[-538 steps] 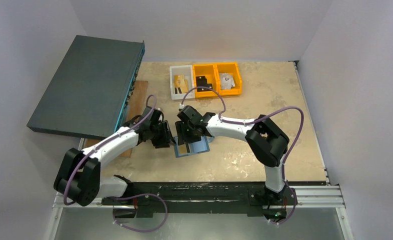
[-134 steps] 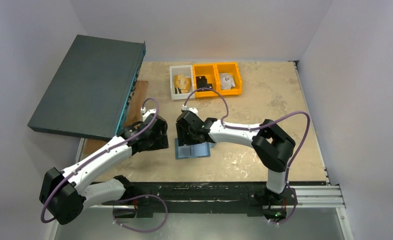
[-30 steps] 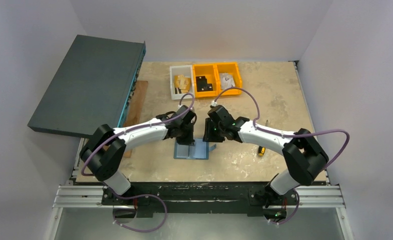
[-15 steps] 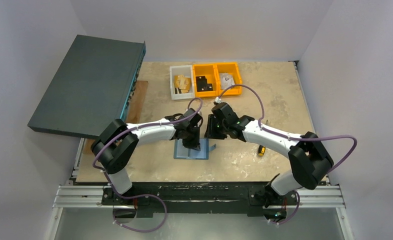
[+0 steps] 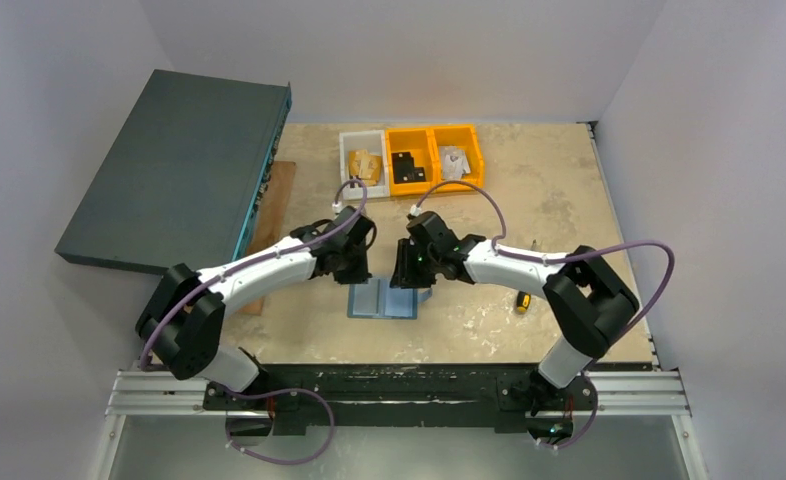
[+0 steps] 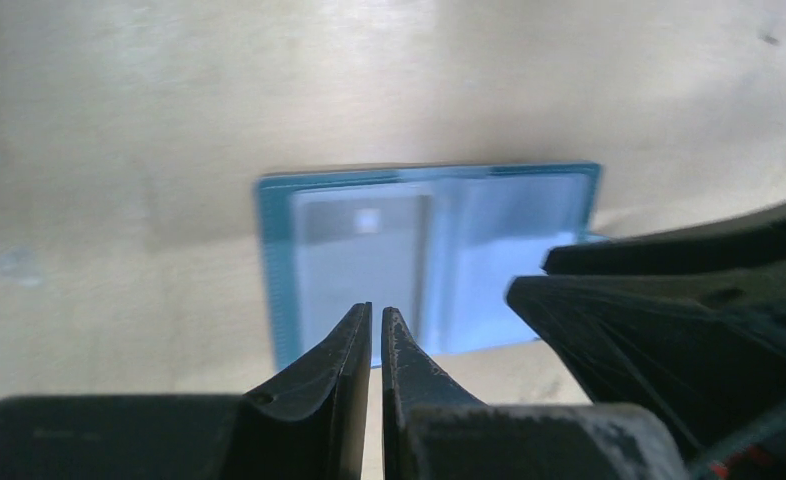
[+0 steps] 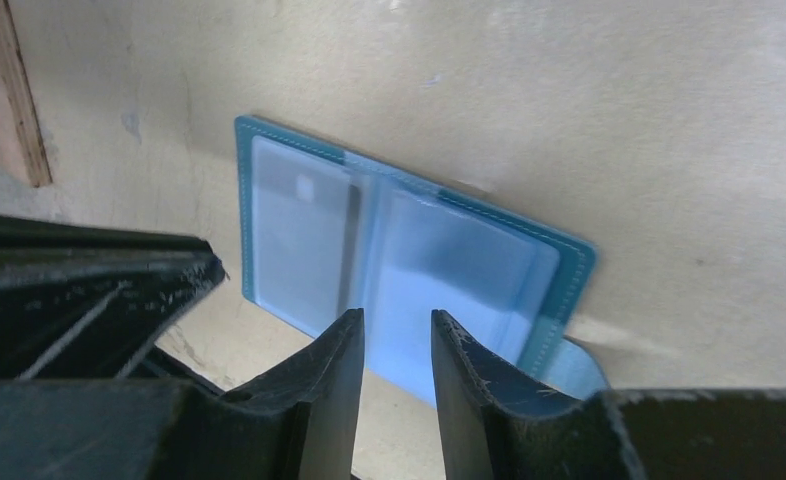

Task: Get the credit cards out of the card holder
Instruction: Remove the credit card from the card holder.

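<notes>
Blue and flat, the card holder lies open on the bench, close to the near edge. Its long side runs left to right, with the fold down the middle.

Just past it hang the two tools, one over each half. The left tool is over the left half. Its two tips are almost together, with only a thin slit between them and nothing in it. The right tool is over the right half. Its tips stand a little apart and are bare too. Neither one touches the holder.

The big thing for the next move is the grey card. It sits in the left pocket, so I think the left tool is the nearer one to pull it. The right tool could press down on the other half.

From above you see both arms and the card. The left wrist view shows it, with a small pale square on it. The right wrist view shows a dark line by the fold and a little blue flap poking out at the right end. The right pocket looks bare, but I cannot tell for sure.

Off to the right lies a small yellow screwdriver. Far back sit the bins.
</notes>
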Motion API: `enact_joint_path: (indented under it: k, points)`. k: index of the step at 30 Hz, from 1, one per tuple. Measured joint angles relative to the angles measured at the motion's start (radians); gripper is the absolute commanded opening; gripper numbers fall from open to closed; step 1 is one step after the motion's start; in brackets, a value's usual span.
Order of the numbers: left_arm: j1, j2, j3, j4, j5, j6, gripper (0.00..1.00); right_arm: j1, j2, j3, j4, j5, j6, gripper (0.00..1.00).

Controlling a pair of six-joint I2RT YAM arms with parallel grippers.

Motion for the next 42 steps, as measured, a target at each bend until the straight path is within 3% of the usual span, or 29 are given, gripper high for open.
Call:
enact_joint_path:
  k: [6, 14, 28, 42]
  points:
    - [0.077, -0.05, -0.117, -0.015, -0.024, -0.002, 0.08, 0.061, 0.072, 0.085, 0.002, -0.018, 0.008, 0.43]
    - [0.09, -0.06, -0.193, -0.007, -0.013, -0.013, 0.07, 0.133, 0.196, 0.214, -0.035, 0.032, 0.0, 0.52]
    - [0.098, -0.116, -0.267, 0.032, 0.034, -0.053, 0.05, 0.199, 0.333, 0.409, -0.222, 0.237, -0.064, 0.55]
    - [0.117, -0.187, -0.282, 0.018, 0.029, -0.08, 0.05, 0.208, 0.324, 0.369, -0.203, 0.296, -0.077, 0.21]
